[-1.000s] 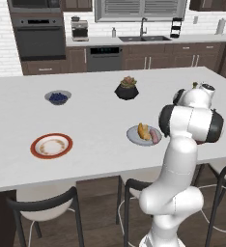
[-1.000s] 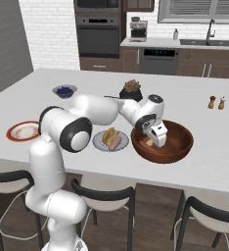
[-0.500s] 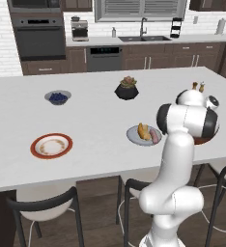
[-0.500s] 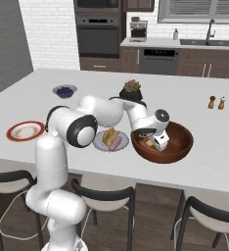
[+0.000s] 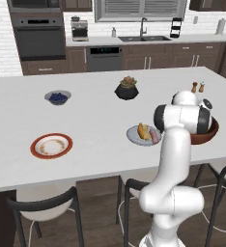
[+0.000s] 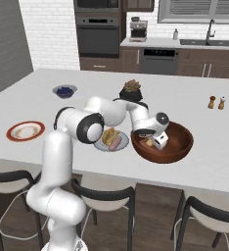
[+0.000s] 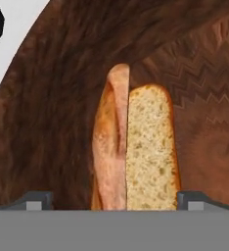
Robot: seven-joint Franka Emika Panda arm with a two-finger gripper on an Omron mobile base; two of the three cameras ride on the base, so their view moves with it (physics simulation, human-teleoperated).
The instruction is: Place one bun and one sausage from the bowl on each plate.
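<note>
- Left base view: the grey plate [image 5: 143,135] is seen on the counter [image 5: 95,120] already carrying a bun and a sausage. The red-rimmed plate [image 5: 51,146] lies well apart to the left, with no food made out on it. The dark brown bowl [image 5: 207,135] is largely hidden behind the arm.
- Right base view: the pincer [image 6: 156,141] is lowered inside the bowl [image 6: 175,147], just beside the grey plate [image 6: 111,142]. The red-rimmed plate [image 6: 25,131] sits far off across the counter [image 6: 194,112]. A small bowl of berries [image 6: 65,90] and a potted plant [image 6: 131,91] stand farther back.
- Hand view: the pincer [image 7: 114,202] is held wide open with nothing gripped; its tips straddle a bun [image 7: 150,147] and a sausage [image 7: 111,142] lying touching, side by side, on the bowl's wall [image 7: 53,108].
- Risk, as a judgement: since both pieces lie between the tips, a closing could catch the two together, or squeeze one out sideways. The sloped wall could let a loosely held piece slide back. The long carry to the far plate would punish a weak grip.
</note>
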